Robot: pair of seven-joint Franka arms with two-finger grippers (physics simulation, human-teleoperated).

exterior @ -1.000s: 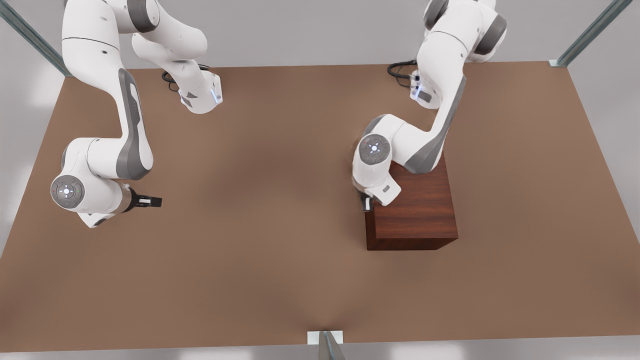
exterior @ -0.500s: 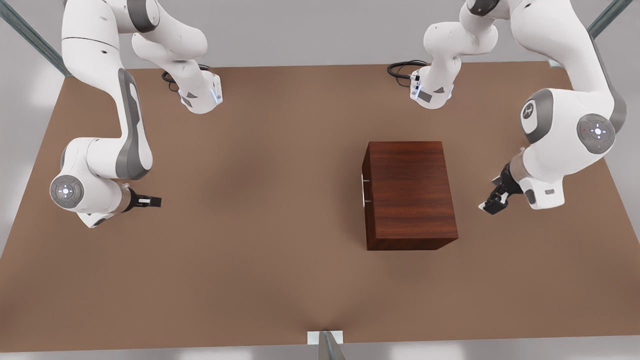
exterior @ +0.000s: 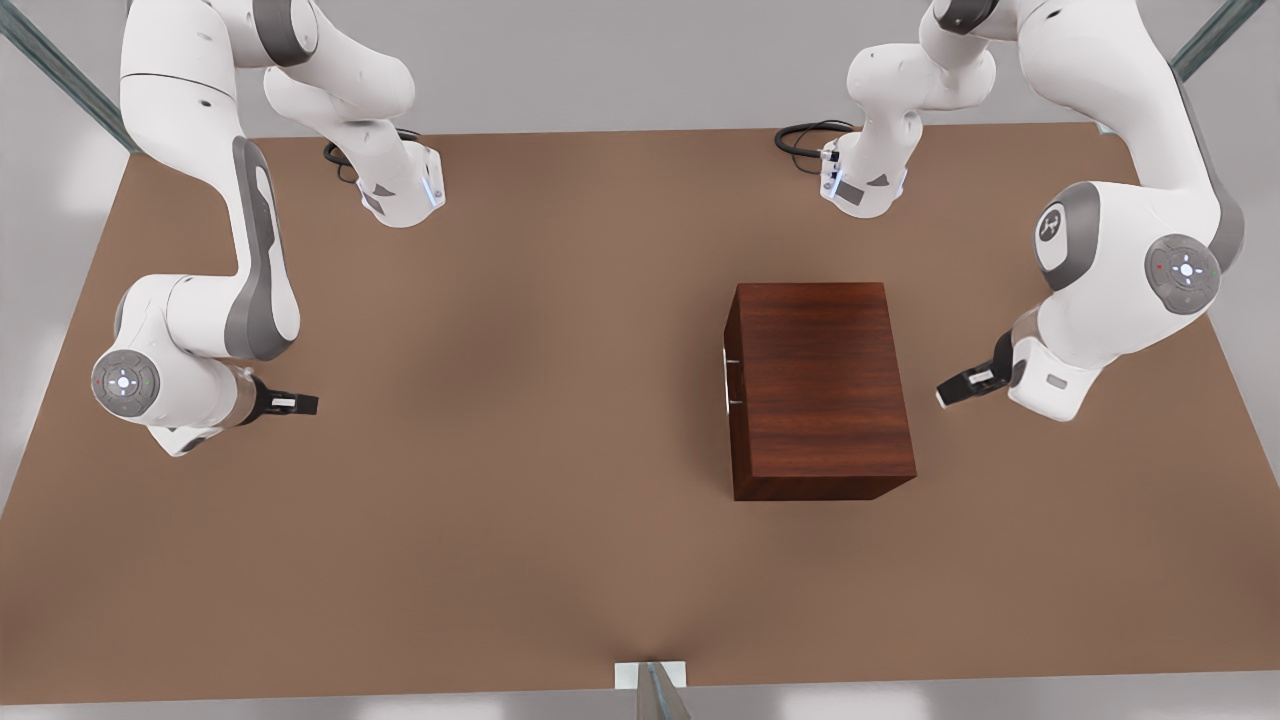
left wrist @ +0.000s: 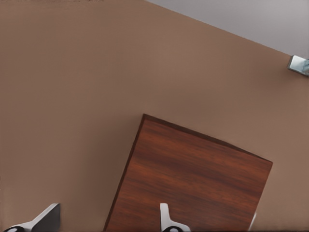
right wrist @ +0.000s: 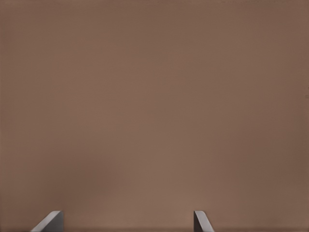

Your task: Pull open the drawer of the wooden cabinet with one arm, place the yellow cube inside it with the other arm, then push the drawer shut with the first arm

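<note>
The wooden cabinet (exterior: 820, 390) stands on the table at the front view's right of centre; the left wrist view has its flat top (left wrist: 193, 179) close by. Its drawer (exterior: 731, 330) is shut, the front panel facing the front view's left, with the thin silver handle (exterior: 726, 380) on it. The yellow cube is out of view. My left gripper (exterior: 945, 398) (left wrist: 108, 209) hovers open just off the cabinet's back side, empty. Far off at the front view's left, my right gripper (exterior: 312, 403) (right wrist: 128, 215) waits open over bare table, holding nothing.
The brown table (exterior: 520, 450) stretches wide between the two arms. Both arm bases (exterior: 400, 190) (exterior: 860, 180) sit at the far edge with black cables. A metal post (exterior: 652, 685) (left wrist: 299, 64) stands at the near edge's middle.
The left arm has swung off the drawer front, over the cabinet, to the cabinet's back side, and its gripper points down. The drawer stays shut. The right arm has barely shifted.
</note>
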